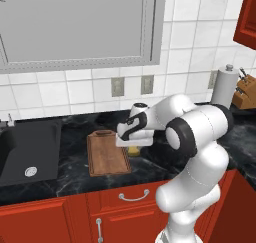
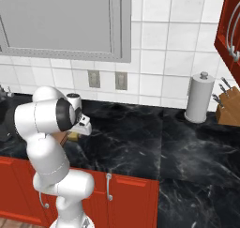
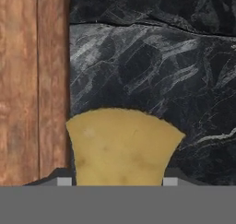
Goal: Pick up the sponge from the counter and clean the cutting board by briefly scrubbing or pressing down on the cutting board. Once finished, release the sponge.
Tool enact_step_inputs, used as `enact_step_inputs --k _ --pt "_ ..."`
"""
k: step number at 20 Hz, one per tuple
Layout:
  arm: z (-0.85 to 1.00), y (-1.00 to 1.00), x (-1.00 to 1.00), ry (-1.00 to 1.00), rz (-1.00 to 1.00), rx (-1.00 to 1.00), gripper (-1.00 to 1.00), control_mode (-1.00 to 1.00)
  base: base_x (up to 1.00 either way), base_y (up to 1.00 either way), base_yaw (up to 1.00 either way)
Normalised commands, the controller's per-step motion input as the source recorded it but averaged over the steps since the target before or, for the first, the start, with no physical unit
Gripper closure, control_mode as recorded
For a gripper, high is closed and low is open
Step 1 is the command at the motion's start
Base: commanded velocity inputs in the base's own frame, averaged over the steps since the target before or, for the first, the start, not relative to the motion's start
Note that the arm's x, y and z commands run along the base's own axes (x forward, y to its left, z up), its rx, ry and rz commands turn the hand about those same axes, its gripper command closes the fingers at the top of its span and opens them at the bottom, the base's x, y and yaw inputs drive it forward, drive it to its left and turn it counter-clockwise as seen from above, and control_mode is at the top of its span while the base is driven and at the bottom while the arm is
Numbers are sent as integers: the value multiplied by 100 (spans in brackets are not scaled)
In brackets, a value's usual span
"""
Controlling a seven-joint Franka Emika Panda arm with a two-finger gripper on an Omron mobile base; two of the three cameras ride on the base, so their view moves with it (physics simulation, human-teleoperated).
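While the white arm reaches low over the black glossy stone-look desk point(image 1: 75, 174), its fingers point(image 3: 118, 182) sit on either side of the small yellow spongy block point(image 3: 122, 144), one grey tip at each lower corner of the sponge in the hand view.

- Fingers: spread about the sponge's width, flanking it. Whether they press it or merely bracket it cannot be told.
- Sponge: on the desk, just beside the right long edge of the brown wooden rectangular cutting board point(image 1: 106, 157). In the left base view a sliver of yellow shows under the hand.
- Cutting board: lies flat between the black sink basin point(image 1: 30, 152) and the hand, handle end toward the tiled wall.
- Step in hand, by judgement: securing the sponge. To do it well, close squarely on the two short sides, keep the hand level, and lift only a little before moving across onto the board — a soft block may squash or slip if pinched off-centre.
- Hard to make out: the sponge's near end is cut off at the bottom of the hand view, so contact at the tips is unclear. In the right base view the arm's own body covers most of the hand and board.
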Motion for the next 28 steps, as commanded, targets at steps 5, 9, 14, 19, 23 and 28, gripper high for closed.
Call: enact_step_inputs --k 5,9,14,19,23,28 --pt "2 -11 -10 -3 0 0 100 -100 0 0 0" --pt "30 -20 -38 -10 0 0 100 -100 0 0 0" --pt "60 -5 -35 -10 3 0 100 -100 0 0 0" --pt "48 19 -16 1 17 0 100 -100 0 0 0" --pt "13 32 -28 2 32 -4 100 -100 0 0 0" --pt "-1 33 -49 3 49 -6 100 -100 0 0 0"
